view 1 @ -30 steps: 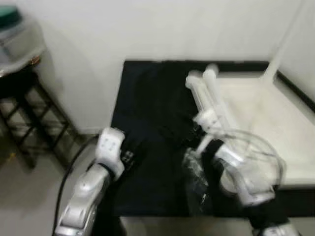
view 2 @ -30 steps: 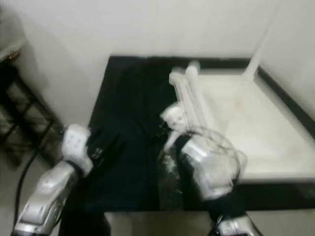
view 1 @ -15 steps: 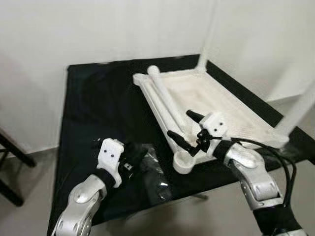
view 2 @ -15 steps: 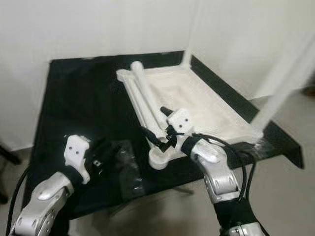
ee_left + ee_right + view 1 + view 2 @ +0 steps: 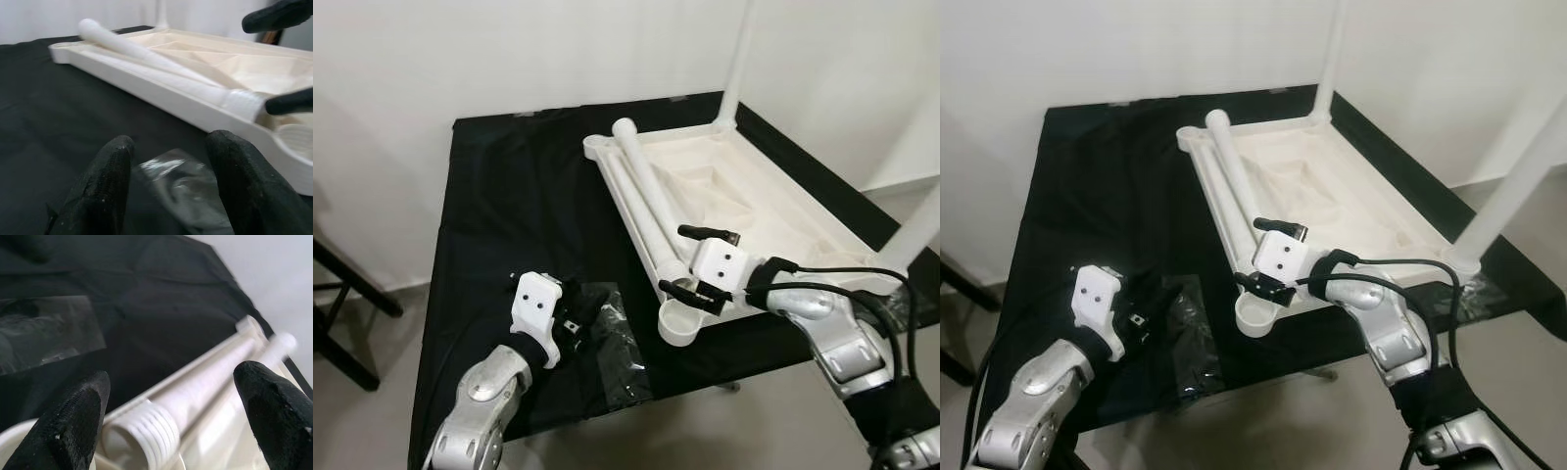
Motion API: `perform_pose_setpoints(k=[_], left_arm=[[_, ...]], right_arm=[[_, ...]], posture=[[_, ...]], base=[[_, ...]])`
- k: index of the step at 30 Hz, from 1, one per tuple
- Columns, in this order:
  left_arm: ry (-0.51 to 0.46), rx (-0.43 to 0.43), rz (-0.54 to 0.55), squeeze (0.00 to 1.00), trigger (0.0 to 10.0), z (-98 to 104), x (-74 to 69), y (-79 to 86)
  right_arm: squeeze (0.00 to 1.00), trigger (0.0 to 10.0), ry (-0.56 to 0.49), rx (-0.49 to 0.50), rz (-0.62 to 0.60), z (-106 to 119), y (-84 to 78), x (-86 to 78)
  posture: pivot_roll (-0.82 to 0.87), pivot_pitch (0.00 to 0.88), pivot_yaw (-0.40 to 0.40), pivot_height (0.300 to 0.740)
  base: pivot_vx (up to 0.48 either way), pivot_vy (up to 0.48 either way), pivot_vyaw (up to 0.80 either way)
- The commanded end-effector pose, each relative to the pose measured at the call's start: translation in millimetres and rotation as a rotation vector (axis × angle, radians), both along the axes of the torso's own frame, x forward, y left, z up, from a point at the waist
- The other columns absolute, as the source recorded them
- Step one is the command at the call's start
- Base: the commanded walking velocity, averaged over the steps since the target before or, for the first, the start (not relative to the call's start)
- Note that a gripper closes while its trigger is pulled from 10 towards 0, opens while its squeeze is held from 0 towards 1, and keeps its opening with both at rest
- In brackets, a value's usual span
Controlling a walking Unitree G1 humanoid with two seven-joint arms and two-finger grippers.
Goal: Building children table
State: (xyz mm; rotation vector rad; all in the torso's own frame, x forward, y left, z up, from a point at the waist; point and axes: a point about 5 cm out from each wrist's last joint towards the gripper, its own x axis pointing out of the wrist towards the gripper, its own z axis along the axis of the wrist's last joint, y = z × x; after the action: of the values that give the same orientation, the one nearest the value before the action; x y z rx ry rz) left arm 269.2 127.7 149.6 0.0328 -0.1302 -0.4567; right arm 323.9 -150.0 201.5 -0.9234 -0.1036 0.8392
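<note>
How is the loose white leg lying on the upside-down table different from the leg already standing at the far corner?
The loose leg lies flat along the tabletop's rim; the far-corner leg stands upright in its socket. The loose leg's threaded end is bare, between the open right gripper's fingers; the standing leg's end is seated. Both are white round tubes.

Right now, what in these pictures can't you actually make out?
- Upright table legs: tops cut off by the eye views' upper edges.
- Clear plastic bag: contents too faint against the black cloth.
- Right gripper: whether its fingers touch the loose leg is unclear.
</note>
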Motion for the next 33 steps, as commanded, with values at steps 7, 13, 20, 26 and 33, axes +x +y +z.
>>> perform_pose_setpoints(k=[7, 13, 20, 26, 33], left_arm=[[0.015, 0.003, -0.007, 0.00, 10.0, -4, -4.5, -3.3], [0.020, 0.000, -0.023, 0.00, 10.0, -5, -7.1, -6.8], [0.024, -0.006, -0.022, 0.00, 10.0, -5, -8.1, -8.0], [0.022, -0.007, -0.021, 0.00, 10.0, -4, -8.2, -9.1], [0.021, -0.010, -0.019, 0.00, 10.0, -4, -8.4, -9.2]], right_arm=[[0.00, 10.0, 0.035, -0.233, -0.002, -5, -7.0, 7.5], [0.00, 10.0, 0.101, -0.390, -0.011, -1, -18.6, 10.6], [0.00, 10.0, 0.003, -0.380, -0.087, 11, -12.6, 25.5], [0.00, 10.0, -0.012, -0.356, -0.154, 7, -8.1, 33.0], [0.00, 10.0, 0.037, -0.348, -0.161, -8, -4.5, 33.2]], posture=[[0.09, 0.123, -0.057, 0.740], [0.10, 0.128, -0.068, 0.740], [0.10, 0.134, -0.069, 0.740], [0.10, 0.138, -0.072, 0.740], [0.09, 0.140, -0.074, 0.740]], base=[[0.000, 0.000, 0.00], [0.000, 0.000, 0.00], [0.000, 0.000, 0.00], [0.000, 0.000, 0.00], [0.000, 0.000, 0.00]])
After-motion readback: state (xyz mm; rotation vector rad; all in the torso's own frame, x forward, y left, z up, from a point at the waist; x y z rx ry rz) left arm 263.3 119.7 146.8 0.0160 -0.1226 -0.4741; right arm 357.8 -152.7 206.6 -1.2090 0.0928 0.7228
